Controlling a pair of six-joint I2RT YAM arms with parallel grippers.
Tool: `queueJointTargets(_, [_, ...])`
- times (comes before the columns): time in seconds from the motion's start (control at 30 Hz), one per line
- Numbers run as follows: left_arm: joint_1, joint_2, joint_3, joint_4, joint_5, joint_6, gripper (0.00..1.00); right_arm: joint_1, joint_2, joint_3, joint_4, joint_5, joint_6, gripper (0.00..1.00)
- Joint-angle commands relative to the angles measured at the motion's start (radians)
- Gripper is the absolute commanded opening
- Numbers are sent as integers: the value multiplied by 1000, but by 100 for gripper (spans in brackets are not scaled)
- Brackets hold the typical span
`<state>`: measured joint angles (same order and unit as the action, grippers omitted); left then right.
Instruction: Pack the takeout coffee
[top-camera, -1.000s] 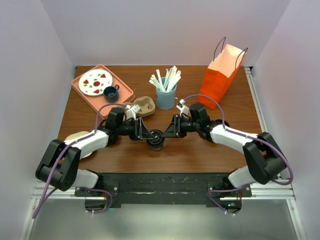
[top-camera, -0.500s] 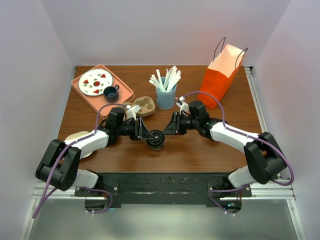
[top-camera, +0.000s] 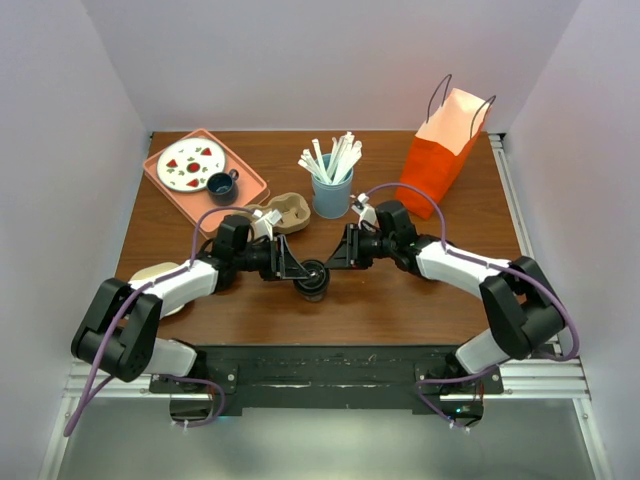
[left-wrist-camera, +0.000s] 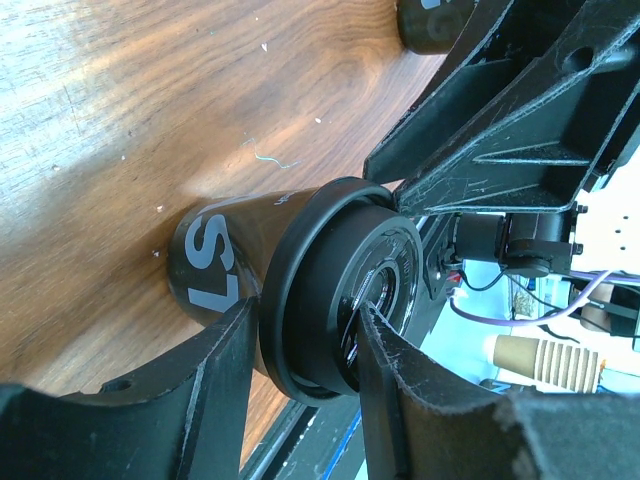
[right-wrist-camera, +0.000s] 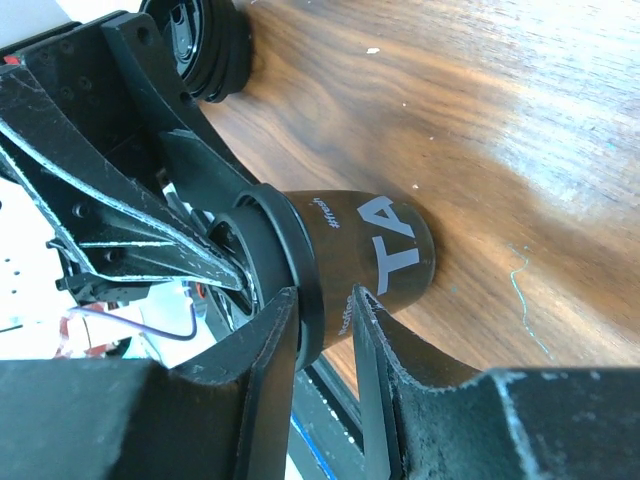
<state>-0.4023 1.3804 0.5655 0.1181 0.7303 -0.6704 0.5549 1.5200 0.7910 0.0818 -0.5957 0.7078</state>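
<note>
The coffee cup (left-wrist-camera: 215, 265) stands upright near the middle of the surface (top-camera: 400, 305), directly between my two hands. My left hand (top-camera: 296, 268) meets it from its left and my right hand (top-camera: 330, 265) from its right, so the two face each other across it. Its long axis is vertical, and the black lid (top-camera: 313, 272) sits on top. Both hands are rolled onto their sides, so each pair of fingers is stacked one above the other rather than side by side. In the left wrist view, one finger (left-wrist-camera: 215, 385) lies against the cup wall under the lid's skirt and the other (left-wrist-camera: 430, 400) lies over the lid's top. That hand is partly closed on the lid's edge and appears to touch it on both faces. My right hand is set narrower and does the same from the other side, with one finger (right-wrist-camera: 265, 355) at the lid and the other (right-wrist-camera: 400, 350) along the cup wall just below. It looks closed on the rim too, though I can't tell how firmly. Neither arm is nearer, since both are at the cup. I judge that the lid is being seated or checked before the cup travels. The cardboard carrier (top-camera: 285, 212) lies behind the cup toward my left arm. The orange bag (top-camera: 443, 155) stands well apart at the far right, nearer my right arm. Any lift has to go straight up along the cup's axis, or it could tip.
</note>
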Motion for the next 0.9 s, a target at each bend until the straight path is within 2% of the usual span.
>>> queueJointTargets(0.0, [-24, 62, -46, -159, -154, 78, 43, 7, 28, 14, 68, -19, -2, 31])
queueJointTargets(0.37, [-35, 71, -42, -169, -173, 80, 42, 5, 68, -59, 105, -20, -4, 24])
queueJointTargets(0.5, [-41, 74, -49, -173, -184, 78, 42, 4, 92, -154, 168, 25, 2, 21])
queueJointTargets(0.7, [-58, 81, -53, -182, -218, 68, 41, 0, 169, -249, 265, 72, 36, 20])
queueJointTargets(0.87, [-69, 98, -55, -196, -241, 60, 41, 0, 213, -271, 253, 114, 30, 21])
